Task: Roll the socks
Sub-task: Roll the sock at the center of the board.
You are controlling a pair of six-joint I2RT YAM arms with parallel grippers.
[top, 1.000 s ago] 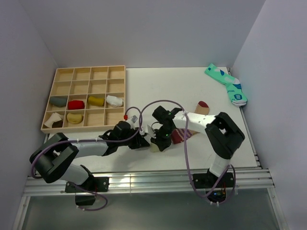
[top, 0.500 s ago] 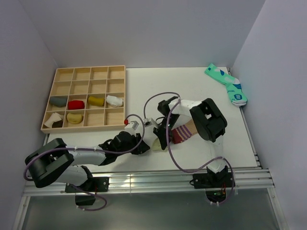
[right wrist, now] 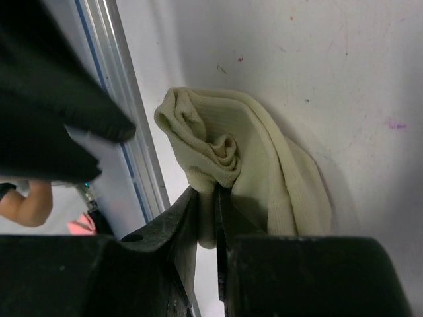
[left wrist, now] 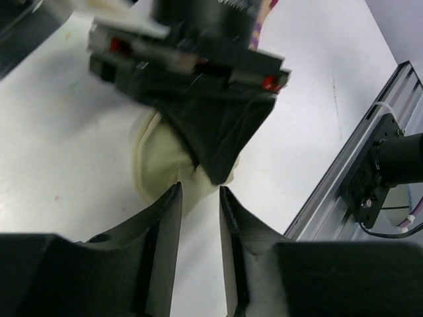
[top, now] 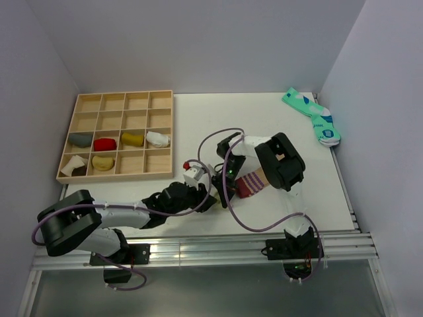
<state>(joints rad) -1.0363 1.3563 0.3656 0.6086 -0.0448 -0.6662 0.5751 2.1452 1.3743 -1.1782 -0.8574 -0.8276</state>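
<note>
The pale olive-green sock [right wrist: 264, 168] lies bunched on the white table near the front rail. My right gripper [right wrist: 215, 195] is shut on a rolled fold at its edge. In the left wrist view the same sock [left wrist: 155, 165] sits just beyond my left gripper [left wrist: 199, 193], which is open with only table between its fingers; the right gripper's black body hangs over the sock. From above, the left gripper [top: 207, 198] and right gripper [top: 221, 191] meet at the table's front centre and hide the pale sock. The tan sock with maroon stripes [top: 251, 183] lies right beside them.
A wooden compartment tray [top: 115, 99] at the back left holds several rolled socks. A teal patterned pair [top: 314, 117] lies at the back right corner. The aluminium rail [top: 198, 247] runs along the near edge, close to both grippers. Purple cables loop over the arms.
The right arm has folded back on itself, its gripper staying on the pale sock. The left gripper has slid right toward that sock and its jaws have widened a little.
</note>
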